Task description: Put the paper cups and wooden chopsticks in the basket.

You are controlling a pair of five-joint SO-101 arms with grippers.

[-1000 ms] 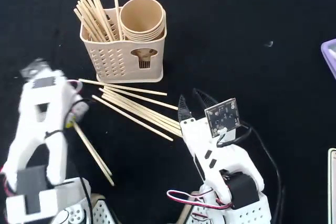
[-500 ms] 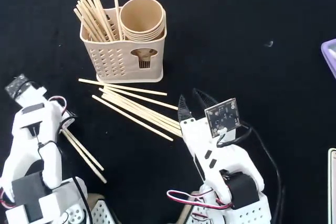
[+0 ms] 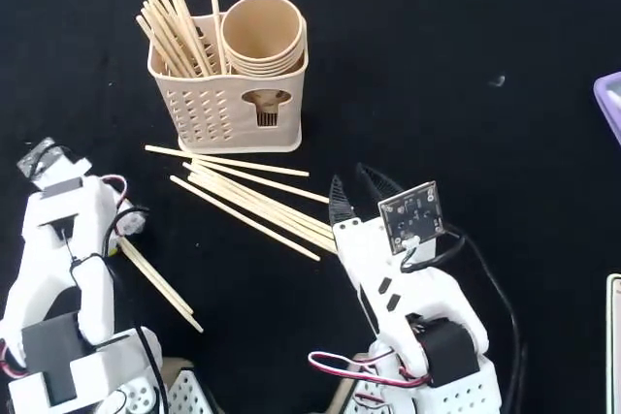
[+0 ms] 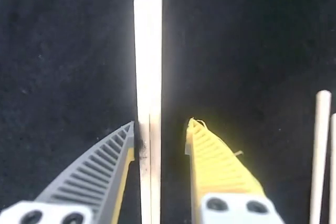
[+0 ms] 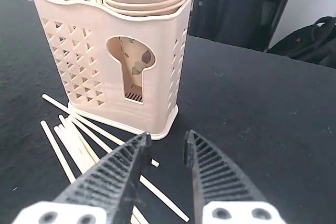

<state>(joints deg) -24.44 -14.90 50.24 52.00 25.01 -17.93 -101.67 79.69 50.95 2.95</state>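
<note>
The left tool [image 4: 160, 124] stands open astride a pair of chopsticks [image 4: 148, 51] low over the worktop [image 3: 466, 123]. They hug the grey jaw, so closing could roll one out or pinch only one. The right tool [image 5: 167, 135] gapes empty near the basket [image 3: 223, 104], which holds the cups [image 3: 262, 31]. Loose chopsticks [image 3: 257, 206] lie beside it. The surface is black cloth, with a dark bag [image 5: 310, 35] behind.

soft, even light from above falls on the black table [image 3: 466, 143], which swallows it and shows hardly any shadow. the pale basket [image 3: 209, 113] stands out bright. in the left wrist view the two chopsticks [image 4: 155, 51] glare almost white, their grain washed out. the room [image 5: 236, 3] behind the basket in the right wrist view is dim.
</note>
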